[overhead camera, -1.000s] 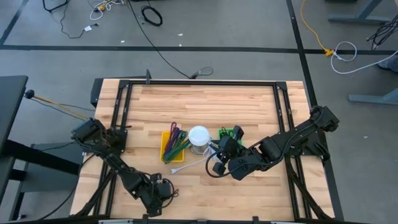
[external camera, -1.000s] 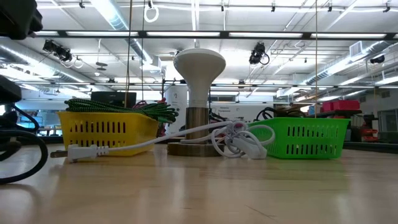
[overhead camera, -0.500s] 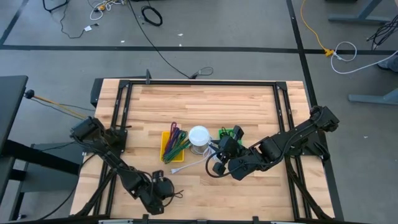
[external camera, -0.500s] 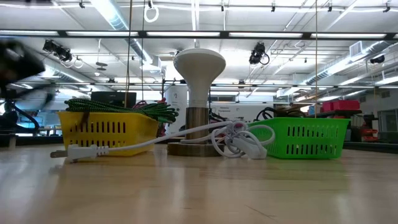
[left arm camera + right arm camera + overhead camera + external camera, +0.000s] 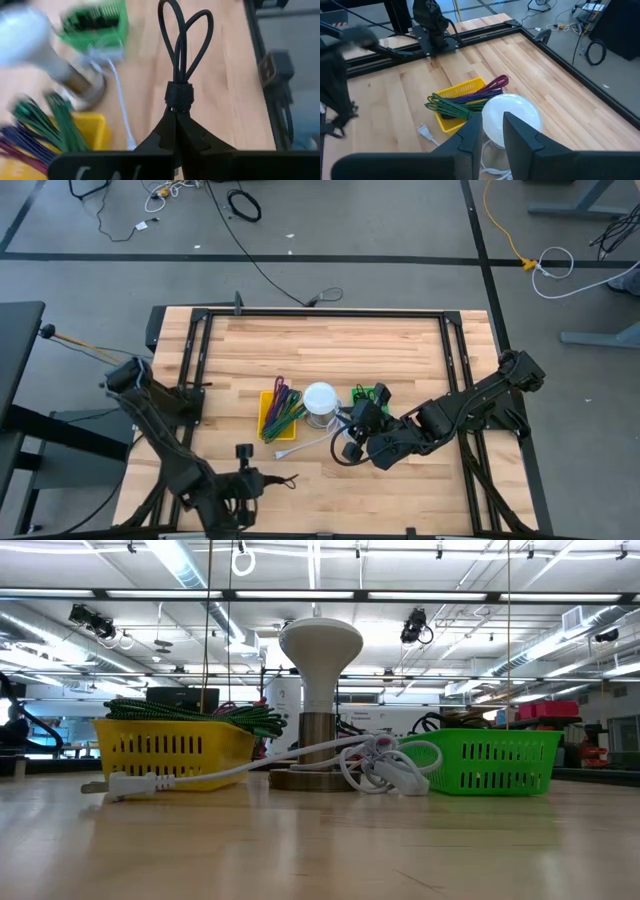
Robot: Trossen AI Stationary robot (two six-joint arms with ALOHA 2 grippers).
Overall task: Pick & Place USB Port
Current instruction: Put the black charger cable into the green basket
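My left gripper (image 5: 262,480) is near the table's front edge, left of centre, shut on a bundled black cable (image 5: 181,60) whose loops stick out beyond the fingertips. My right gripper (image 5: 493,134) is open and empty, just on the near right of the white lamp (image 5: 320,402). A yellow basket (image 5: 268,420) holding green and purple cables stands left of the lamp. A green basket (image 5: 372,394) stands right of it. A white cord with a plug (image 5: 130,783) lies on the table in front of the lamp. My left gripper pinches the black cable between its two fingers, just behind the band that ties the bundle (image 5: 179,95). The fingers lie along the bundle. The loops (image 5: 184,35) point away from the fingers, clear of the table.
Black rails (image 5: 320,314) frame the wooden table. The lamp's round base (image 5: 312,778) stands on the table's middle between the two baskets. A black cable loop hangs from my right arm. Bare wood shows at the far half and the near right.
My left gripper has risen from the table near the front edge with the black cable, whose loop has lifted off the wood and out of the low view. The left arm's elbow has swung toward the table's left. My right arm has kept still.
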